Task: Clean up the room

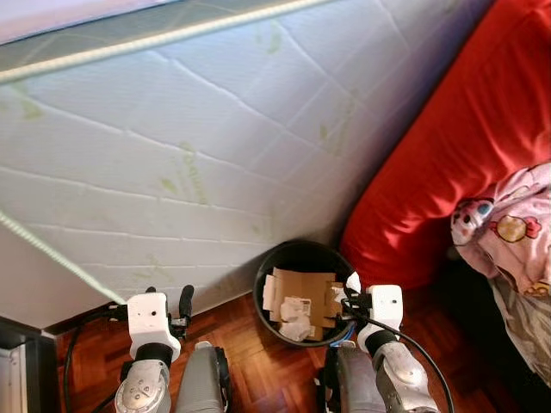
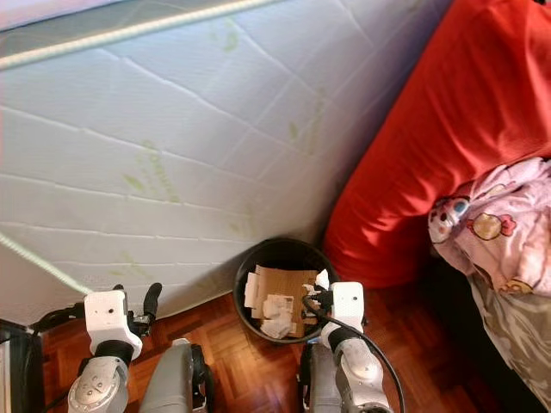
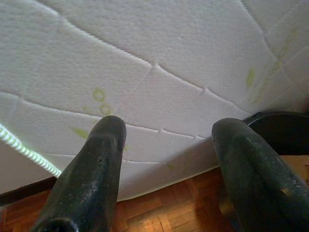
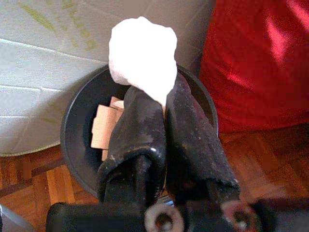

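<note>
Over the round black waste bin (image 4: 77, 130), I hold my right gripper (image 4: 161, 104) clenched on a crumpled white paper wad (image 4: 142, 55), so releasing should drop it onto the cardboard scraps (image 1: 301, 297). My left gripper (image 3: 166, 145) hangs released beside the bin.

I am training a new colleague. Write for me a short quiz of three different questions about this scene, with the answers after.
1. True or false: the right pincer is shut on a white wad.
2. Multiple choice: what lies in the black bin? A) cardboard and paper B) socks C) bottles
3. Fill the gap: the left pincer is ___, pointing at the mattress.

Key
1. True. The wad is held over the bin.
2. A. Cardboard and crumpled paper lie inside.
3. Open. Its fingers stand apart with nothing between them.
</note>
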Available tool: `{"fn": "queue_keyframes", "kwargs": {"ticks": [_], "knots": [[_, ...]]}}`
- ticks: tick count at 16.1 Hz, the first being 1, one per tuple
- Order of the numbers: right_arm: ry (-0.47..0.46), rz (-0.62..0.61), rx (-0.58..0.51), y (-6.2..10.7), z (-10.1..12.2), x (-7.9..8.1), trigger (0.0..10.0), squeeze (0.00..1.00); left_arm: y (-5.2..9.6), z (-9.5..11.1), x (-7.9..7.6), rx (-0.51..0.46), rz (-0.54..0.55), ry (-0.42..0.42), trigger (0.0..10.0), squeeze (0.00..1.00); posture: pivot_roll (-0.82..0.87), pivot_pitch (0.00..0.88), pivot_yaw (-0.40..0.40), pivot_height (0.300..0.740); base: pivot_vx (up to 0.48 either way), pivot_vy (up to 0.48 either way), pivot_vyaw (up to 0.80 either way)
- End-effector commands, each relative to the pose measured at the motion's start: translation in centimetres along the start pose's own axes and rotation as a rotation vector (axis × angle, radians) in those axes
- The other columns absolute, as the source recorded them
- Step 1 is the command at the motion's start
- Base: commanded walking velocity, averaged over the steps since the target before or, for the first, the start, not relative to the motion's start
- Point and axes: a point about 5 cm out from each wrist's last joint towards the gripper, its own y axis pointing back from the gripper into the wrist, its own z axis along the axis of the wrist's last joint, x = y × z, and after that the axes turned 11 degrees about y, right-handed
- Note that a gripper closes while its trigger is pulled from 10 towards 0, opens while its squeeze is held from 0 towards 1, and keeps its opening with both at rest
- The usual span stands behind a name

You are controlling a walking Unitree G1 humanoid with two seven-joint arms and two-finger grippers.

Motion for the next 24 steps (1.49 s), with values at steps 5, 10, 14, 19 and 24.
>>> {"fn": "queue_keyframes", "kwargs": {"ticks": [5,10,14,19,24], "knots": [[0.021,0.022,0.027,0.2,-0.6,0.3,10.0,0.00,0.5,-0.5,0.1,0.030,0.010,0.005,10.0,0.00,0.00,0.276,0.007,0.631,0.000,0.000,0.00],[-0.044,0.031,0.124,-0.1,-1.2,0.4,10.0,0.00,0.2,-0.5,-0.2,0.035,-0.001,0.002,10.0,0.00,0.01,0.294,0.013,0.631,0.000,0.000,0.00],[-0.046,0.029,0.154,-1.7,0.3,0.2,10.0,0.00,0.1,0.0,-0.9,0.024,-0.026,0.003,10.0,0.00,0.05,0.332,0.015,0.631,0.000,0.000,0.00],[-0.034,0.071,0.147,-4.7,4.5,1.1,10.0,0.00,1.7,1.1,-1.4,0.004,-0.041,0.010,10.0,0.00,0.13,0.435,0.005,0.631,0.000,0.000,0.00],[0.033,0.166,0.156,-5.5,5.8,3.7,10.0,0.00,4.5,2.5,-1.5,0.001,-0.017,0.016,10.0,0.00,0.19,0.522,-0.004,0.631,0.000,0.000,0.00]]}}
